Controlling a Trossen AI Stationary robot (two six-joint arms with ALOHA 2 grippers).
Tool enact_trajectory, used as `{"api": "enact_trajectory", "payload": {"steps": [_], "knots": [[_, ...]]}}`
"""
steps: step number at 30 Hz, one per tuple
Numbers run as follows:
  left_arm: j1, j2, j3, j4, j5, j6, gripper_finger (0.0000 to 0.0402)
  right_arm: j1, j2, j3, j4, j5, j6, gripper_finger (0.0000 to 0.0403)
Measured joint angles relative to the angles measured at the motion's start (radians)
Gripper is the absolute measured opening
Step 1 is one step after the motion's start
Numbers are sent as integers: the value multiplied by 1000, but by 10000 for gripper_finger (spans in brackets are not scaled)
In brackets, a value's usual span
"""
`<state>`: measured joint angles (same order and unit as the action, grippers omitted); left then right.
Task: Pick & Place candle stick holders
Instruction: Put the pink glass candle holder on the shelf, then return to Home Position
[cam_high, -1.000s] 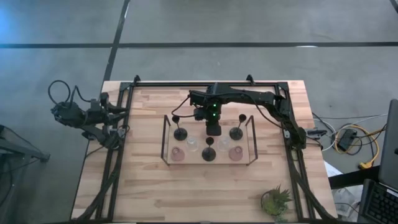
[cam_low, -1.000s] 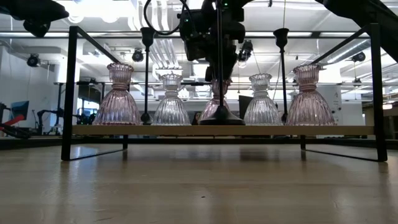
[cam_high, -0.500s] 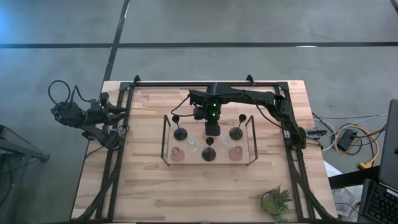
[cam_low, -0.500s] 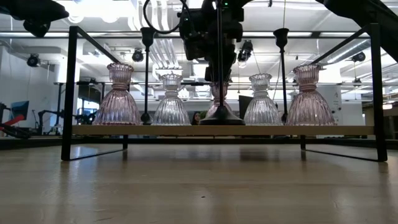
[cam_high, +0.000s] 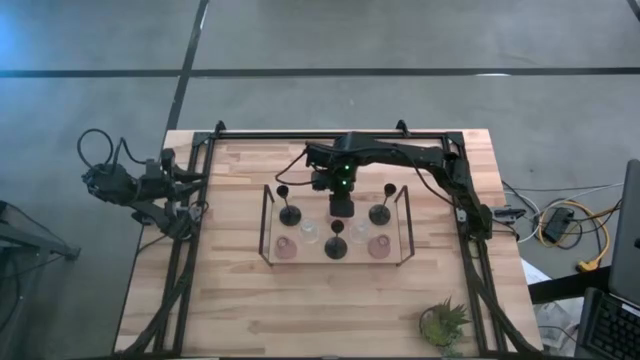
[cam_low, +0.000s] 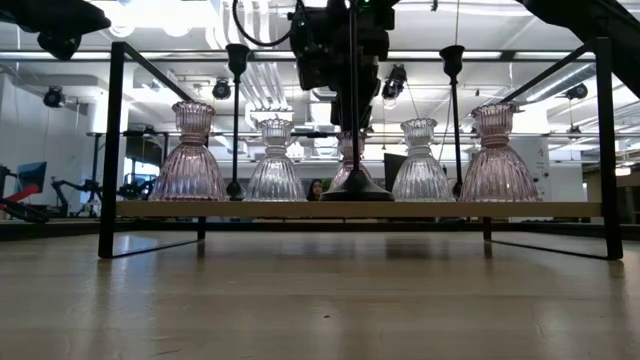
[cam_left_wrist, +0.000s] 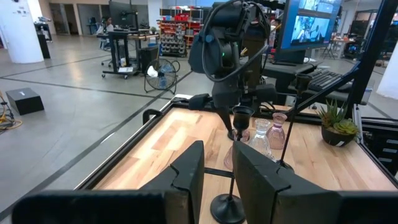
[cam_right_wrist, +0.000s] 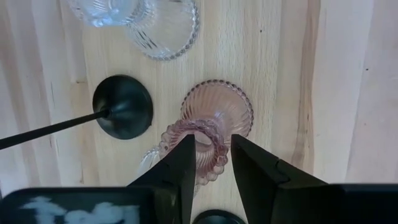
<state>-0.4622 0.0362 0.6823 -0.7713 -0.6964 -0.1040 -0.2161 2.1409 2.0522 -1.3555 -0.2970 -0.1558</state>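
A wooden tray (cam_high: 268, 225) on a black frame carries the candle stick holders. There are black ones with thin stems (cam_high: 290, 215) (cam_high: 380, 213) (cam_high: 336, 247), pink glass ones (cam_high: 287, 247) (cam_high: 378, 247) and clear glass ones (cam_high: 310, 233) (cam_high: 360, 232). My right gripper (cam_high: 342, 207) is over the tray's far middle, pointing down. It is partly open at another pink glass holder (cam_right_wrist: 217, 109), which shows in the low view (cam_low: 350, 165) behind a black holder's stem. My left gripper (cam_left_wrist: 217, 171) is open and empty at the table's left edge (cam_high: 195, 195). My right gripper is at the pink glass holder's beaded top rim (cam_right_wrist: 211, 146), not gripping it. One finger (cam_right_wrist: 183, 162) is in the cup's opening and the other (cam_right_wrist: 249, 165) is outside the rim. The fingers come from above, pointing down. The holder stands upright; I cannot tell whether its foot is on the tray.
The tray's black frame posts (cam_low: 112, 150) (cam_low: 603, 150) rise at its ends. A black holder (cam_right_wrist: 122, 107) and a clear one (cam_right_wrist: 163, 28) stand close to the pink holder at my right gripper. A green potted plant (cam_high: 443, 325) stands at the table's near right corner.
My right gripper has hardly moved over the tray. It stays pointed down at the pink holder.
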Motion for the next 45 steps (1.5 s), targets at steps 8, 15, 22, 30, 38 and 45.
{"api": "enact_trajectory", "payload": {"steps": [8,15,22,30,38,45], "knots": [[0,0,0,0,0,0,88,-1,-77,1,1,10,37,85],[0,0,0,0,0,0,89,-3,-261,1,17,93,83,72],[0,0,0,0,0,0,89,-7,-521,0,99,166,144,57],[0,0,0,0,0,0,89,-6,-820,-142,207,223,149,53],[0,0,0,0,0,0,88,-6,-1137,-541,428,222,146,49],[0,0,0,0,0,0,88,-6,-1349,-878,585,222,158,43]]}}
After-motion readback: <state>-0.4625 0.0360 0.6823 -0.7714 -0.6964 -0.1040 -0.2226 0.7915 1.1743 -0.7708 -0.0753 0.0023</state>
